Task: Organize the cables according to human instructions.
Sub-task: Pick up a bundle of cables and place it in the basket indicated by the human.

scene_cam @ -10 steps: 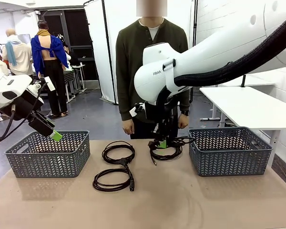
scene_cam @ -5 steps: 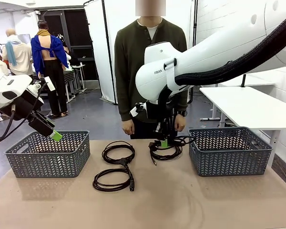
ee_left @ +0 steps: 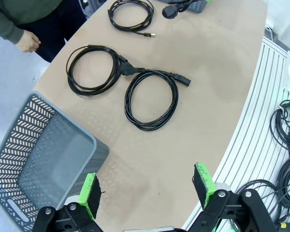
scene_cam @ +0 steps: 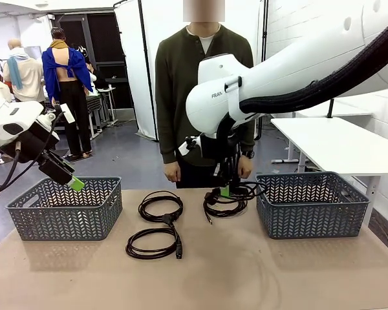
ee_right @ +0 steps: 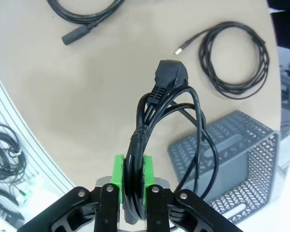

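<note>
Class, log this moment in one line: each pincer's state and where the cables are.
right pincer: shut on cable, beside right basket | left pincer: open, near left basket | table: three coiled cables

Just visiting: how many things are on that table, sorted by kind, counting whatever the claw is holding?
Black cable coils: 4, three lying on the table, one held in the right gripper
Grey baskets: 2
Total: 6
</note>
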`<control>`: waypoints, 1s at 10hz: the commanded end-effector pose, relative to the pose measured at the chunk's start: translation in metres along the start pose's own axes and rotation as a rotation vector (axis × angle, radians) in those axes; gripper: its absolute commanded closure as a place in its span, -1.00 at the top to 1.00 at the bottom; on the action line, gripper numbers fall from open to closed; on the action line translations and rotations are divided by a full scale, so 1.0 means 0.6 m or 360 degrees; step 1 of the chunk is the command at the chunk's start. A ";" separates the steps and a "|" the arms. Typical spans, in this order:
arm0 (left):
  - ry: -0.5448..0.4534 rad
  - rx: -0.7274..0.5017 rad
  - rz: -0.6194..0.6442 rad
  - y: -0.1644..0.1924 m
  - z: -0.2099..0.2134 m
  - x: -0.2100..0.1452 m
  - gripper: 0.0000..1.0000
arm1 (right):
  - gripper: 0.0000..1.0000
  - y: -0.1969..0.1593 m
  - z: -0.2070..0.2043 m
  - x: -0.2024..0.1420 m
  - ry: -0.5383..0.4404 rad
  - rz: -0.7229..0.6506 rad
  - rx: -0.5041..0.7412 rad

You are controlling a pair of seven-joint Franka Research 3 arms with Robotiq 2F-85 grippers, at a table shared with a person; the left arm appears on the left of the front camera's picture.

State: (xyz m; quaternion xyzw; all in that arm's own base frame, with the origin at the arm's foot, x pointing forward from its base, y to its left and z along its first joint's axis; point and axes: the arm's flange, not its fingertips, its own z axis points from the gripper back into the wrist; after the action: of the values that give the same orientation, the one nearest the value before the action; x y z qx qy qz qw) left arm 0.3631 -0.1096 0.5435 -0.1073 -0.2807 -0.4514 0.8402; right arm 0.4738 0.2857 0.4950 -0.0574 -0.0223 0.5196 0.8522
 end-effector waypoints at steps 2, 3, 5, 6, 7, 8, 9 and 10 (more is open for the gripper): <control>-0.0006 -0.0009 0.0000 0.003 0.001 -0.002 1.00 | -1.00 -0.054 0.055 -0.058 0.0010 0.0162 -0.0112; -0.0006 -0.0009 0.0000 0.003 0.001 -0.002 1.00 | -1.00 -0.074 0.069 -0.076 0.0027 0.0203 -0.0163; -0.0006 -0.0009 0.0000 0.003 0.001 -0.002 1.00 | -1.00 -0.108 0.094 -0.114 0.0053 0.0279 -0.0231; -0.0006 -0.0009 0.0000 0.003 0.001 -0.002 1.00 | -1.00 -0.128 0.104 -0.137 0.0059 0.0315 -0.0243; -0.0006 -0.0009 0.0000 0.003 0.001 -0.002 1.00 | -1.00 -0.150 0.110 -0.164 0.0062 0.0352 -0.0230; -0.0006 -0.0009 0.0000 0.003 0.001 -0.002 1.00 | -1.00 -0.170 0.108 -0.189 0.0047 0.0397 -0.0229; -0.0006 -0.0009 0.0000 0.003 0.001 -0.002 1.00 | -1.00 -0.193 0.103 -0.210 0.0028 0.0392 -0.0210; -0.0006 -0.0009 0.0000 0.003 0.001 -0.002 1.00 | -1.00 -0.214 0.091 -0.228 0.0000 0.0387 -0.0164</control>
State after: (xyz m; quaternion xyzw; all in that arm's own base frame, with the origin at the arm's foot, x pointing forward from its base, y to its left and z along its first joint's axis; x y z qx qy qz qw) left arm 0.3631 -0.1095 0.5435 -0.1070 -0.2807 -0.4512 0.8403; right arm 0.5144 0.1200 0.5713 -0.1216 -0.0335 0.6084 0.7836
